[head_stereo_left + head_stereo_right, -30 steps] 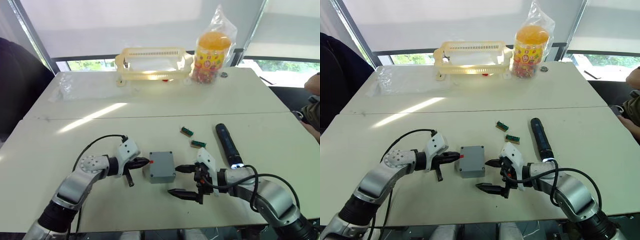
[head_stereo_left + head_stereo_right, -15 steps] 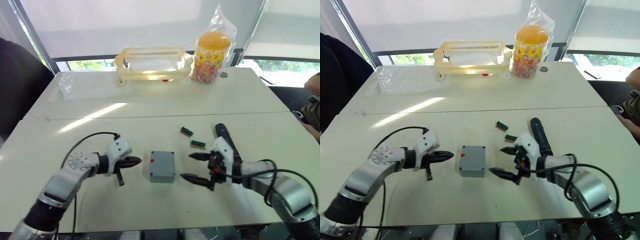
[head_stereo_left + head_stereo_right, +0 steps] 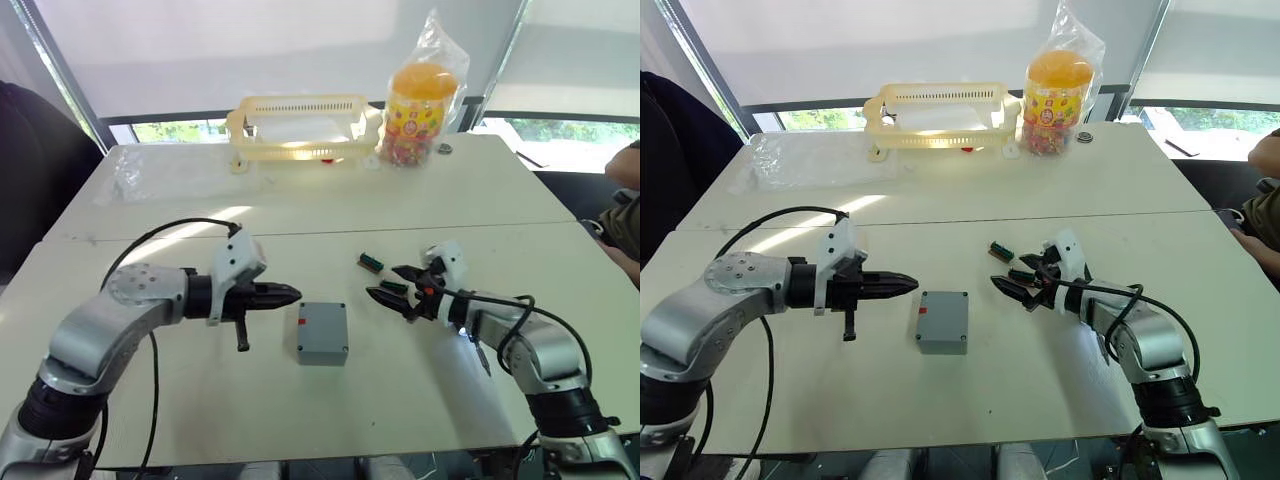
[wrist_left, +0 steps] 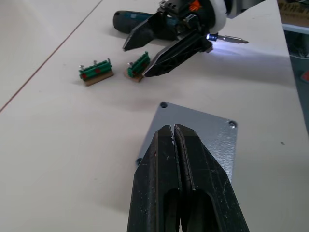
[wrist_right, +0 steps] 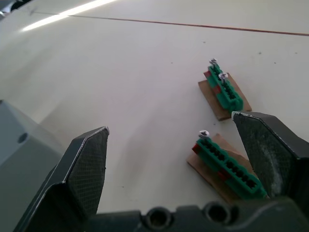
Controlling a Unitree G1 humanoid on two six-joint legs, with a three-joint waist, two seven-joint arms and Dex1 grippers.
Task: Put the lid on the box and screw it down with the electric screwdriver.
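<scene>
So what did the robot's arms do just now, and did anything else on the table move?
The right claw, open, swung away from the box up to the small green blocks. The left claw, shut, pulled back from the box. Nothing was grabbed. Box, blocks and screwdriver stayed put.

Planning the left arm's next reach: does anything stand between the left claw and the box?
Nothing visible does: only bare table lies between the shut left claw and the box; the green terminal blocks sit beyond it.

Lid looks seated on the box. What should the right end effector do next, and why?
Probably lower the open right end effector onto the near green block and grip a screw: the lid covers the box, and the screws still stand in the blocks.
</scene>
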